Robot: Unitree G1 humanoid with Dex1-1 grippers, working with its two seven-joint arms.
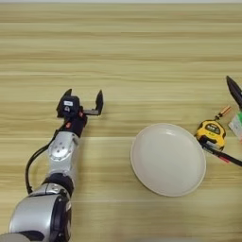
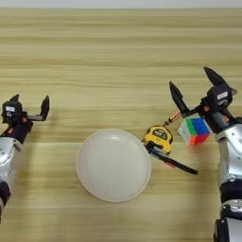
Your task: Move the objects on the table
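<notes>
On the table (image 2: pixel 121 42), right gripper (image 2: pixel 191 92) spread wide above the cube (image 2: pixel 194 131): likely light, rigid, best pinched across flat opposite faces; left gripper (image 1: pixel 83 100) open, idle.

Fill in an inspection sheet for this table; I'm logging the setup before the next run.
Surface: wooden table, plank grain.
Job's things: puzzle cube right of the yellow-and-black tape measure; both on the table.
Clutter: cream plate, nothing in it; black pen-like stick and small orange piece by the tape measure.
Grippers: left pincer open over bare table; right pincer open, above the cube.
Cables: black cable along the left arm.
Surroundings: nothing seen.
</notes>
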